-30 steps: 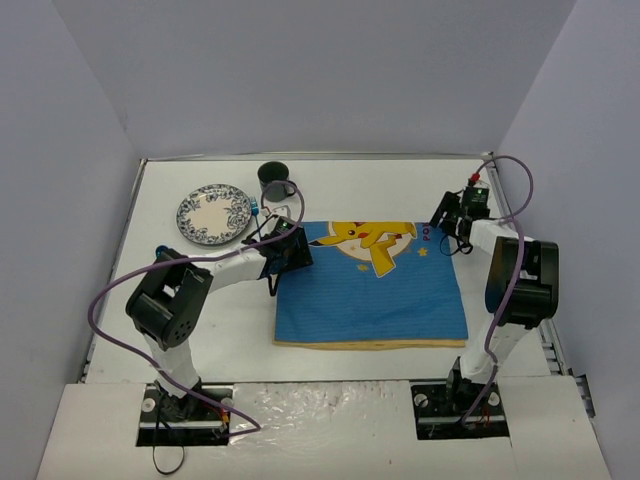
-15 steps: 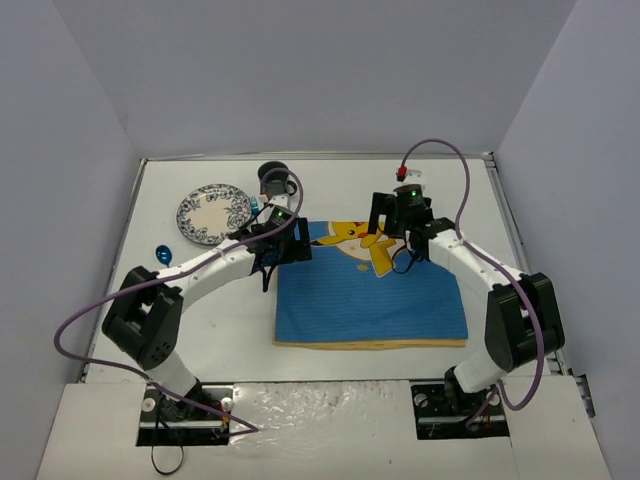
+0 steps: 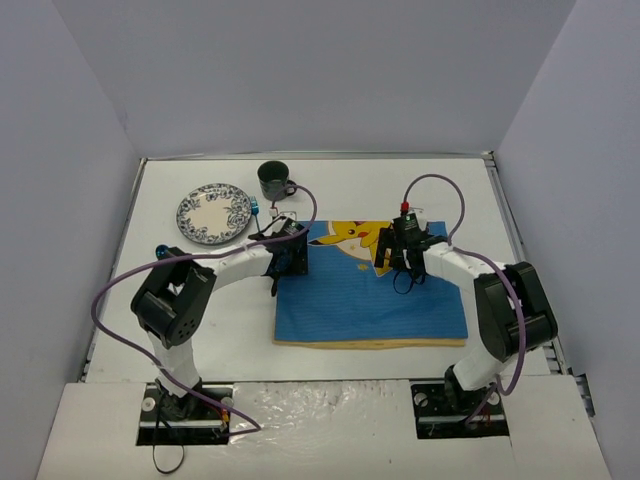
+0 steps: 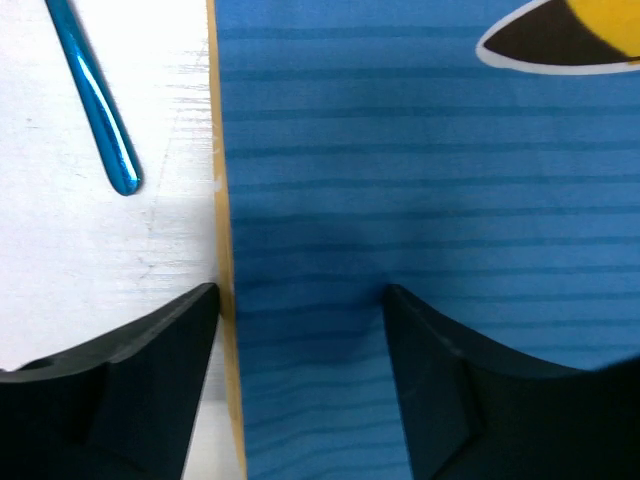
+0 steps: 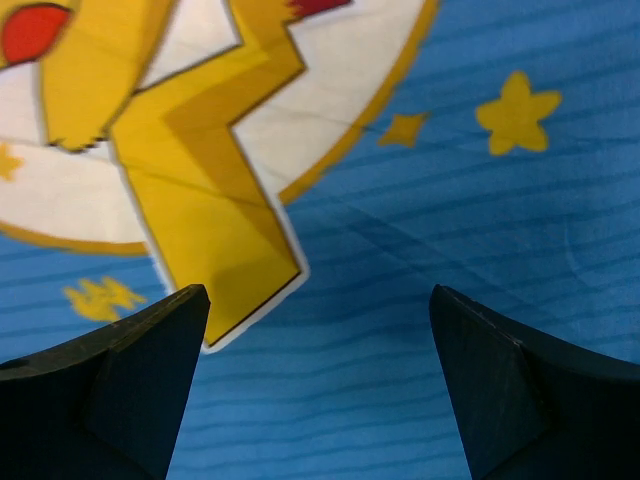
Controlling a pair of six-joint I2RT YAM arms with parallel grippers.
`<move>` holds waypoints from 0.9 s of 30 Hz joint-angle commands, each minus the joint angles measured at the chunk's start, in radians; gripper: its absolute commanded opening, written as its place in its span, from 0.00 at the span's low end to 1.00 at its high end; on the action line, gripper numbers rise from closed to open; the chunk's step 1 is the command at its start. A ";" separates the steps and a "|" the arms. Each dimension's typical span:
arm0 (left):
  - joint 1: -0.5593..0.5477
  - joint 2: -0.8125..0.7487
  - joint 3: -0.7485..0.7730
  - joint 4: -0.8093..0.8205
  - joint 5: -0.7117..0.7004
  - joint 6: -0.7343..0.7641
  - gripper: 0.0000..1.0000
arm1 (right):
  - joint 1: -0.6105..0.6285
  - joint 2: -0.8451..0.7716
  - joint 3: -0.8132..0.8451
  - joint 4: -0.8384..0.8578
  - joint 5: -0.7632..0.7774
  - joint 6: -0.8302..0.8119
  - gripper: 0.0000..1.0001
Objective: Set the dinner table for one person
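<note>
The white dinner table (image 3: 400, 190) lies under the blue mat (image 3: 370, 300) and spreads out on every side of it. Off the mat's far left corner sit a patterned plate (image 3: 214, 213), its face fully showing, and a dark mug (image 3: 273, 180) whose inside I cannot make out. The left gripper (image 4: 298, 292) straddles the mat's left edge, fingers apart and gripping nothing, with a shiny blue handle (image 4: 100, 110) just beside that edge. The right gripper (image 5: 317, 290) hangs over the mat's cartoon print, fingers spread wide.

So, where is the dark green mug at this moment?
In the top view, the mug stands at the far left of the table, just right of the patterned plate and beyond the blue mat's far left corner.
</note>
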 commanded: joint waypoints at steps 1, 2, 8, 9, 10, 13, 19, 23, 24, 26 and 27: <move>-0.008 0.060 0.023 -0.041 0.095 -0.025 0.56 | -0.052 0.034 -0.016 0.005 0.007 0.026 0.88; -0.011 0.067 0.025 -0.045 0.108 -0.029 0.54 | -0.064 0.039 -0.017 -0.014 0.005 0.028 0.88; -0.053 0.097 0.023 -0.049 0.187 -0.075 0.43 | -0.190 0.099 -0.008 -0.046 -0.013 0.005 0.89; -0.067 0.102 0.026 -0.049 0.198 -0.083 0.43 | -0.208 0.109 -0.005 -0.052 -0.010 0.003 0.89; -0.078 0.104 0.032 -0.049 0.210 -0.092 0.42 | -0.227 0.111 0.000 -0.054 -0.021 0.001 0.89; -0.131 0.115 0.067 -0.057 0.235 -0.112 0.41 | -0.262 0.115 0.021 -0.065 -0.023 0.003 0.90; -0.188 0.178 0.196 -0.099 0.237 -0.116 0.41 | -0.320 0.111 0.042 -0.083 0.002 0.006 0.90; -0.208 0.223 0.252 -0.113 0.242 -0.118 0.41 | -0.364 0.116 0.032 -0.086 0.023 0.006 0.90; -0.209 0.232 0.263 -0.112 0.242 -0.118 0.41 | -0.374 0.120 0.030 -0.087 0.023 0.008 0.90; -0.209 0.244 0.279 -0.115 0.238 -0.118 0.41 | -0.395 0.121 0.025 -0.091 0.025 0.011 0.90; -0.209 0.255 0.283 -0.114 0.242 -0.118 0.41 | -0.402 0.124 0.027 -0.093 0.028 0.011 0.90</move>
